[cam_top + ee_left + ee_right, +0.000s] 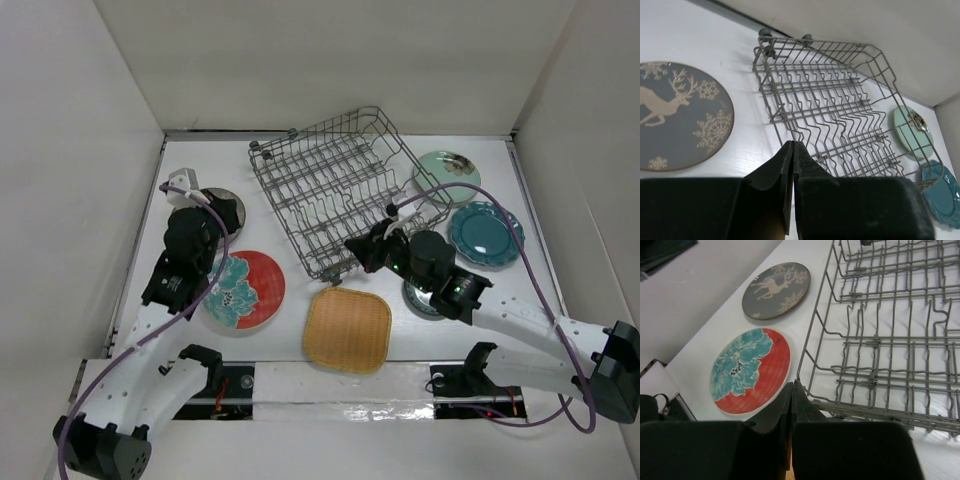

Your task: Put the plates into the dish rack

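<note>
At the far left, the left end effector (792, 155) has its fingers pressed together on nothing, above the bench (225, 160) just beside the grey deer plate (218, 207). Nearer the front lies the red plate with teal flowers (247, 290), then the yellow woven plate (347, 329). The dish rack (345, 190) sits skewed mid-bench with every tine bare, so loading has not started and this looks like the approach to a first pick. The right end effector (792, 390) is likewise closed and empty, by the rack's near corner. The small dark ringed plate (415, 303) is half hidden under that arm. The pale mint plate (447, 175) and the teal scalloped plate (485, 233) lie further right.

Either end effector must open first, then take a rim; flat plates on a smooth top will likely resist that. The bench is plain white, boxed in by white walls (330, 60).
</note>
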Available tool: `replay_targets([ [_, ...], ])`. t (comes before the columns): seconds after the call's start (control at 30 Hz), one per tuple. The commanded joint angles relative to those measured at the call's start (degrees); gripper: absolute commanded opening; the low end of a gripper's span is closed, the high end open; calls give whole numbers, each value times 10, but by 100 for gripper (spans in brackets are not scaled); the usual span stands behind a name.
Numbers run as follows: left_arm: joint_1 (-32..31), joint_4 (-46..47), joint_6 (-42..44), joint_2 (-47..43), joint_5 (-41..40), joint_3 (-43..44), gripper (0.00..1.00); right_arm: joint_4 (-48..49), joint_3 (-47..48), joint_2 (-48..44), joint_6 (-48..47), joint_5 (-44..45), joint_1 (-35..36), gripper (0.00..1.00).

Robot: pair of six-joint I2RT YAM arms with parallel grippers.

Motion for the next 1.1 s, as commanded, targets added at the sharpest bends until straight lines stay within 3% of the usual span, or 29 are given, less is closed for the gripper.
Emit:
replay_targets([
  [0.0,28,15,-61,29,23,23,0,64,-13,-13,6,-35,-1,0],
  [0.13,33,12,-71,47,31,42,0,71,-33,-25,19,-56,-1,0],
  [0.27,33,-21,-71,31,33,30,0,13,-33,-32,12,-8,-1,0],
  [0.53,33,-46,-29,-31,25,15,0,2,-43,-3,2,-133,-6,2],
  [0.63,33,-54,-14,-39,21,14,0,7,-21,39,8,-167,29,8],
  [0.73,33,-54,-1,-52,28,13,2,1,20,101,18,-144,74,16],
  [0.87,33,-53,15,-80,44,11,16,3,70,175,58,-102,118,41],
  [0.97,33,-45,22,-104,52,5,20,10,101,219,91,-61,137,53],
  [1.07,33,-22,27,-129,77,-11,23,48,117,287,170,-50,149,58],
])
